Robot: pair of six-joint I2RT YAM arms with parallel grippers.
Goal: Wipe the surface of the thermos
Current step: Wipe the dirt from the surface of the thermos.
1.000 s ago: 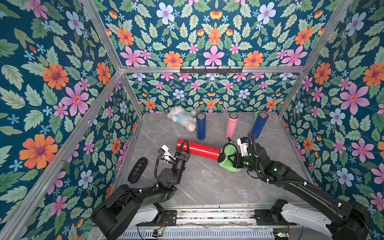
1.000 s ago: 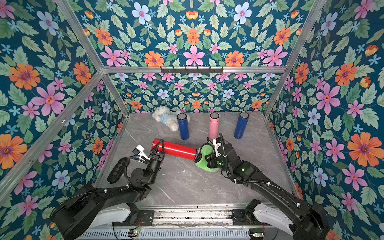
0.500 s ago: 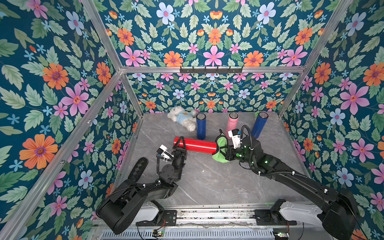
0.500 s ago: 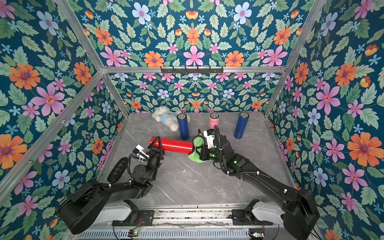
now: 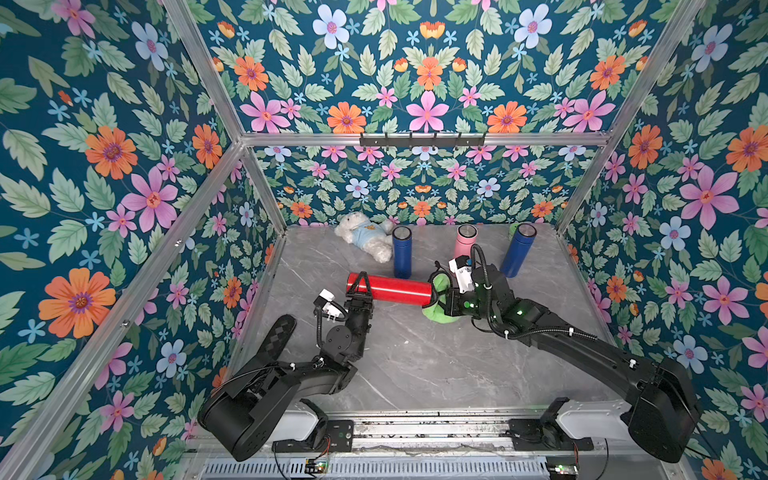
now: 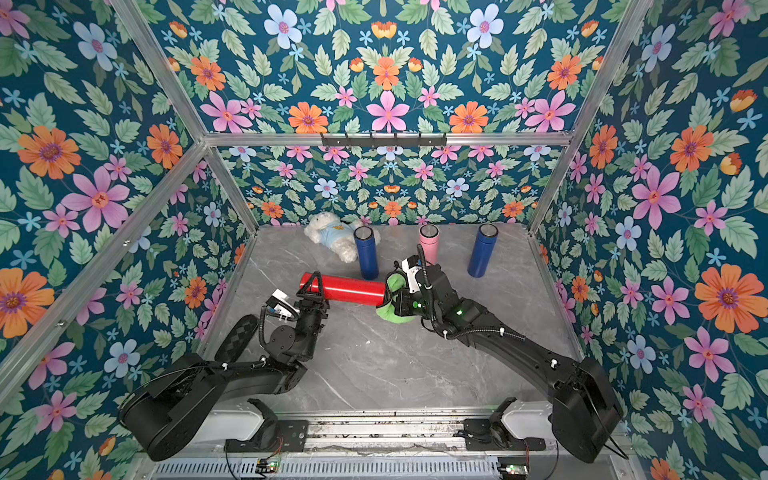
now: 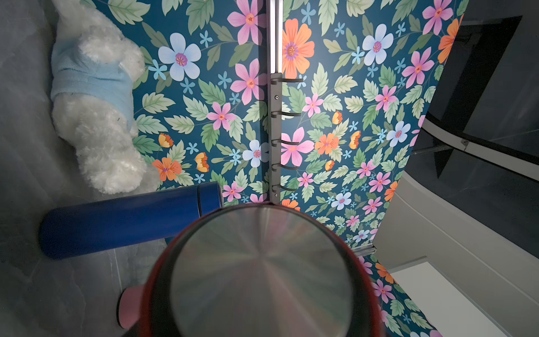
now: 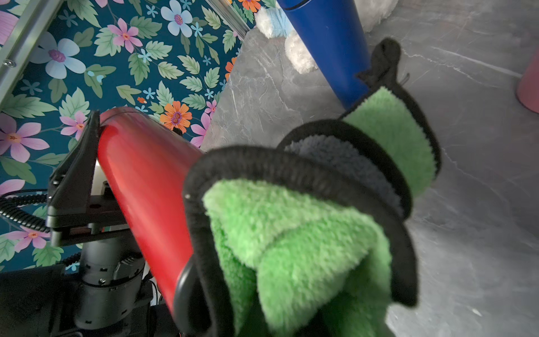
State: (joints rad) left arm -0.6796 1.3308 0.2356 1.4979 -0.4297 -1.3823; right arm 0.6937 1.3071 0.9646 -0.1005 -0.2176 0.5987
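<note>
Above the counter (image 5: 415, 365), lying level and crosswise between the two arms, the red thermos (image 5: 390, 289) looks lifted clear of the marble. The left end effector (image 5: 360, 291) stands partly open, its fingers clamped across the barrel close to one end. At the opposite end the right end effector (image 5: 446, 297) is nearly closed on a green microfibre cloth (image 5: 436, 309) with black edging. The right wrist view shows the cloth (image 8: 291, 248) folded over and bunched around that end of the red barrel (image 8: 145, 181).

The step in hand appears to be a stroke along the barrel. It would go best with the cloth kept wrapped around the curve under even, light pressure and drawn towards the holding fingers, stopping short of them. The thermos is gripped near one end only and its finish is glossy. A hard downward push at the cloth end could therefore lever it or slip it in the fingers. Turning the barrel between strokes would bring the hidden sides round.

Just behind the red thermos stands a dark-blue thermos (image 5: 402, 251), near enough to be knocked. Further behind are a pink thermos (image 5: 465, 241) and a second blue thermos (image 5: 516, 249), with a white plush bear (image 5: 363, 237) lying by the back wall. All three standing thermoses have their caps on, so what they hold cannot be told. Facing the left wrist camera, the red one shows only a closed steel end (image 7: 262, 271).
</note>
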